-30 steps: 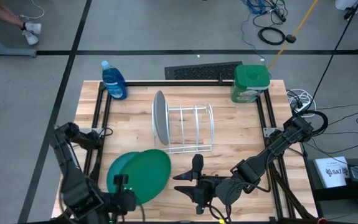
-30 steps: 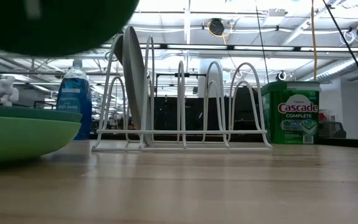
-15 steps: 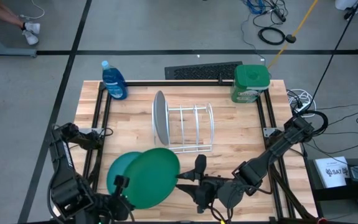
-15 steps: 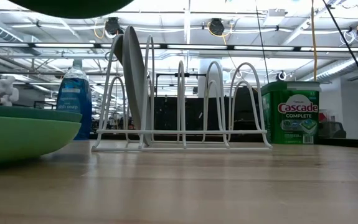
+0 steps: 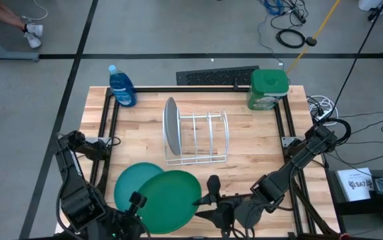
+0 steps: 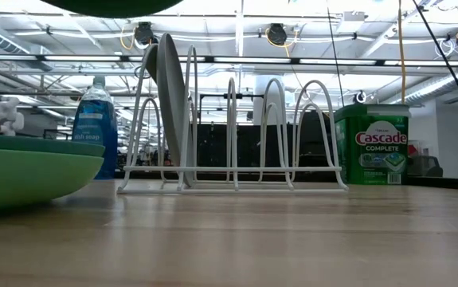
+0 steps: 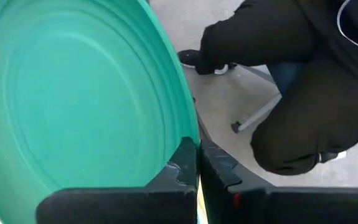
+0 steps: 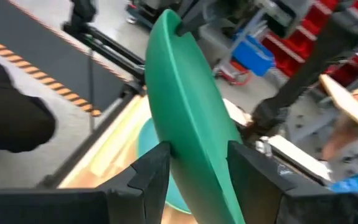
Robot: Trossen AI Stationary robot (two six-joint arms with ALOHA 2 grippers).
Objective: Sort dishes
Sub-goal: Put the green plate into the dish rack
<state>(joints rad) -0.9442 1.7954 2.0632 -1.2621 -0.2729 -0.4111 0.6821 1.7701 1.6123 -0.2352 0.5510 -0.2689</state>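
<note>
— What's the left gripper [image 5: 138, 200] doing down at the near left corner?

— It's clamped tight on the rim of the dark green plate [image 5: 168, 201], holding it up off the table, above the teal plate [image 5: 130, 181] and the light green plate [image 6: 21, 175] stacked below.

— And the grey plate [image 5: 170, 125]?

— Upright in the leftmost slot of the white rack [image 5: 204, 137], mid-table. A blue soap bottle [image 5: 121, 85] stands at the far left corner, a green detergent tub [image 5: 268, 88] at the far right.

— The right gripper [image 8: 197, 165]?

— Near the front edge, jaws partly open, one finger on each side of the dark green plate's rim. I can't tell if they touch it.
</note>
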